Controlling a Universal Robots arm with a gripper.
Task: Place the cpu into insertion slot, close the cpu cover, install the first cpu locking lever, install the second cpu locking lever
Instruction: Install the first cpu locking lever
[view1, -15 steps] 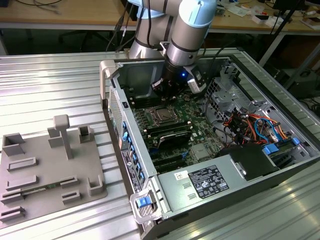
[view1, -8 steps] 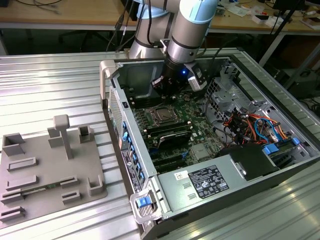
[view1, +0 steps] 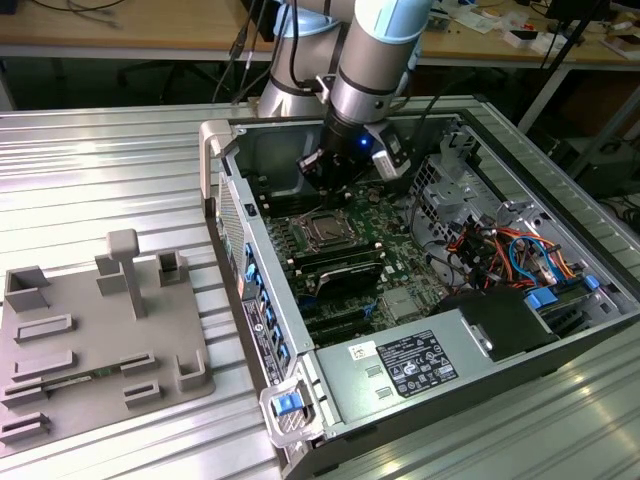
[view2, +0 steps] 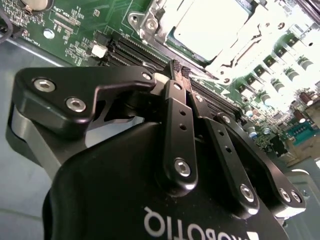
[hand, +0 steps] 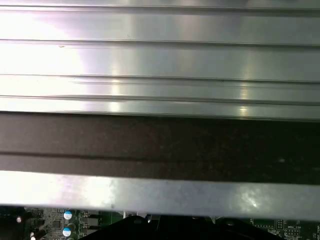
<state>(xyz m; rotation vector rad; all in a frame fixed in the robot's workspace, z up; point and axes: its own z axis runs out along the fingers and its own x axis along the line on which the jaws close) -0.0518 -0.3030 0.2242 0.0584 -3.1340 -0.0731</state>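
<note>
Gripper (view2: 178, 70): jaws pressed together, holding nothing, poised just beside the socket.
Cpu (view2: 210, 27): seated in the insertion slot (view1: 325, 230), mid-motherboard inside the computer case (view1: 300, 340).
Cpu cover (view2: 150, 22): down around the chip.
Handling: likely light, stiff, fragile; edges only.

A robotics lab: an open computer case (view1: 420, 300) lies on a ribbed aluminium table (view1: 90, 170), cluttered wooden workbenches (view1: 120, 30) at the far side.
</note>
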